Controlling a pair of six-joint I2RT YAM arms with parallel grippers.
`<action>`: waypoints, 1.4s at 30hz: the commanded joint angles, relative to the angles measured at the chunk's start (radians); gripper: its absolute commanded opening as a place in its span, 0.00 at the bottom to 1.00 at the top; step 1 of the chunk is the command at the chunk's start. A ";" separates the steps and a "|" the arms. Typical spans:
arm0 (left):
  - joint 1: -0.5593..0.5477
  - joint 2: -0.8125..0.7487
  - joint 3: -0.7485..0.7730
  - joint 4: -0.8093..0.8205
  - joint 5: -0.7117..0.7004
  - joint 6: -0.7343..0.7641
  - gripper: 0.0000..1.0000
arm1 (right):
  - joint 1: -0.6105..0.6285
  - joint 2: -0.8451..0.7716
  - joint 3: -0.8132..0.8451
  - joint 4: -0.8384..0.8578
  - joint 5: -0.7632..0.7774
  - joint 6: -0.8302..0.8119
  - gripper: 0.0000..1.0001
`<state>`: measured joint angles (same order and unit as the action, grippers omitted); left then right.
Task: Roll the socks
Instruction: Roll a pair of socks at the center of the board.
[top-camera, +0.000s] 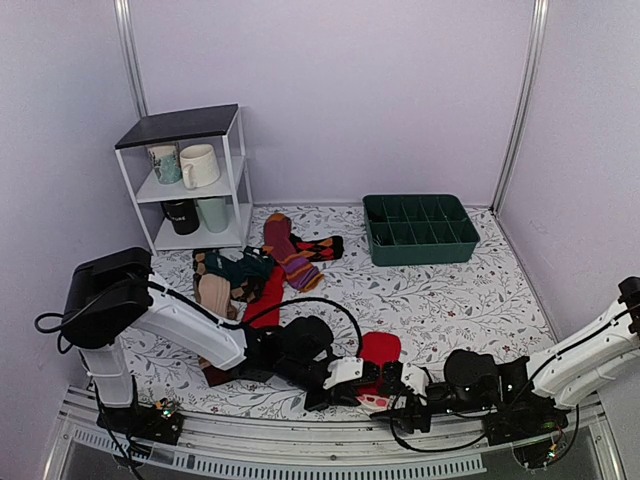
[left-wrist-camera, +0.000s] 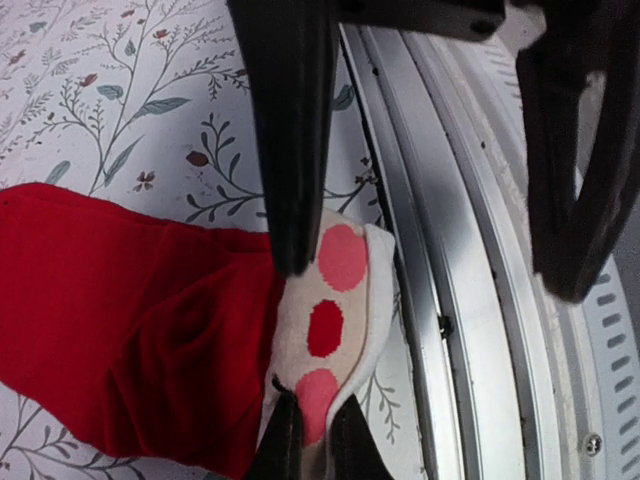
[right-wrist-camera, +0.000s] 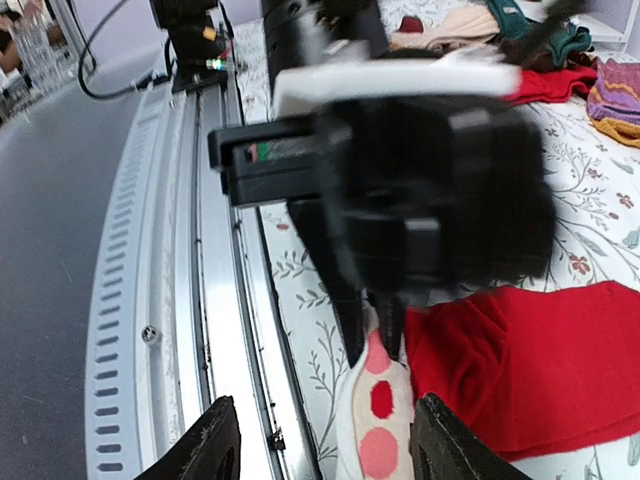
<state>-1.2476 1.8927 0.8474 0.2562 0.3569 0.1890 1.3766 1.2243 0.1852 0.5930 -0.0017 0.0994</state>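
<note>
While the left end effector pinches the cuff of the socks and right end effector sits part open by it, rolling looks not started; next, turn it.

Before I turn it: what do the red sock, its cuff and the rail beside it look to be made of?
Red sock: soft knit fabric, matte; it folds and creases.
Cuff: pale cream knit with pink-red dots, probably the same kind of yarn.
Rail: looks like bare aluminium, silvery and grooved, with a screw in it.

socks front-ctr, sock pile behind-left, shelf back-left, tray back-right
</note>
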 joint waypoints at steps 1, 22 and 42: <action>0.006 0.112 -0.041 -0.281 0.021 -0.021 0.00 | 0.077 0.091 0.052 -0.021 0.212 -0.033 0.59; 0.008 0.121 -0.038 -0.282 0.026 -0.023 0.00 | 0.127 0.207 0.099 -0.087 0.276 0.050 0.45; 0.012 0.132 -0.031 -0.286 0.037 -0.027 0.00 | 0.176 0.225 0.154 -0.252 0.348 0.217 0.46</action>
<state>-1.2205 1.9202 0.8715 0.2474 0.4389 0.1501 1.5307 1.4734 0.3351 0.5117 0.3347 0.2478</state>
